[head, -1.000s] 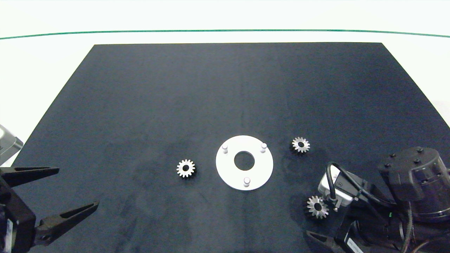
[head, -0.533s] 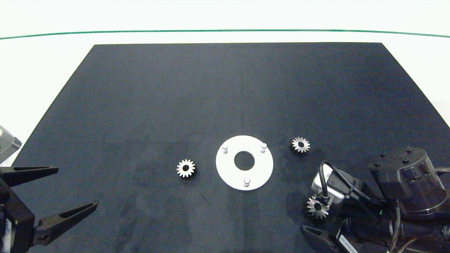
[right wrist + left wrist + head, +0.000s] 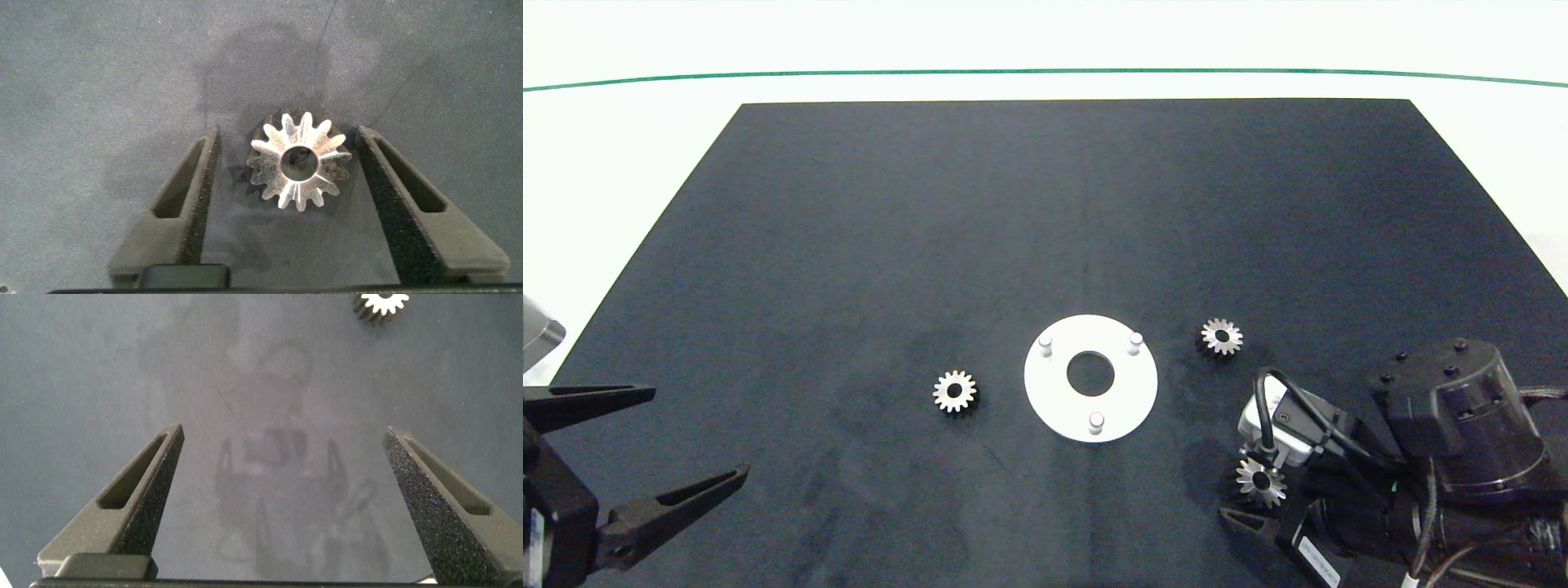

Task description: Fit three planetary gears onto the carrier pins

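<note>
The white disc (image 3: 1131, 392) lies at the mat's front centre with three carrier pins (image 3: 1045, 344) (image 3: 1135, 340) (image 3: 1097, 421) standing bare in a triangle. Three planetary gears lie flat on the mat: one (image 3: 954, 391) left of the disc, one (image 3: 1222, 336) right of it, one (image 3: 1261, 482) at the front right. My right gripper (image 3: 1243, 482) is open and straddles that front-right gear (image 3: 298, 159), one finger (image 3: 192, 196) on each side, low over the mat. My left gripper (image 3: 701, 433) stands open and empty at the front left, with the left gear (image 3: 382, 302) well ahead of it.
Everything sits on a black mat (image 3: 1045, 229) on a white table with a green line (image 3: 1045, 71) near the far edge. The right arm's bulky wrist (image 3: 1454, 425) covers the mat's front right corner.
The right arm has slid left and forward, bringing its fingers down around the front-right gear. The left gripper has hardly moved. The gears and disc stay where they were.
</note>
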Motion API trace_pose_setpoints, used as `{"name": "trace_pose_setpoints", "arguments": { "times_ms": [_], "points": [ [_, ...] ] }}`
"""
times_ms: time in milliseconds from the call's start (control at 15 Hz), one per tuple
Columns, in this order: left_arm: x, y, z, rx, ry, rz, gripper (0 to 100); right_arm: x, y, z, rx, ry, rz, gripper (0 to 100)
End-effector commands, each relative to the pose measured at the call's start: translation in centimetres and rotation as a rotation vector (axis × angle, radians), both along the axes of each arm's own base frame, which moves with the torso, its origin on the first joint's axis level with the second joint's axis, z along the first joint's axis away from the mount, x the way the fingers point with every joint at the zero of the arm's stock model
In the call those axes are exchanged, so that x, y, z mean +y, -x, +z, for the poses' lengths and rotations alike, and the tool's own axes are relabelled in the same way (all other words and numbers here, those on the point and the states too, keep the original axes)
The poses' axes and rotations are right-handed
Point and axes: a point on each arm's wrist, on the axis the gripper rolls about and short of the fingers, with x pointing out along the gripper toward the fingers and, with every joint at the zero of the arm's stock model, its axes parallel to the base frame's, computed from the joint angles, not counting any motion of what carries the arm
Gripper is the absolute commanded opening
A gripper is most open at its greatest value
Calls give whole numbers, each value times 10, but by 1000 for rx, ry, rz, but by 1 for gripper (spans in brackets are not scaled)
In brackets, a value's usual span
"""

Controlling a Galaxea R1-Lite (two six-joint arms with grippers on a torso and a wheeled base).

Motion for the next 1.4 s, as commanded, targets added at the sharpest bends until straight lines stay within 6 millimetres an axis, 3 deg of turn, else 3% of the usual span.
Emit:
{"name": "trace_pose_setpoints", "arguments": {
  "times_ms": [67, 1400],
  "points": [
    [0, 1, 0, -5, -2, -2, 100, 0, 0, 0, -1, 3, 0, 59],
    [0, 2, 0, 3, -5, -4, 100, 0, 0, -1, 0, 6, -3, 18]
  ]
}}
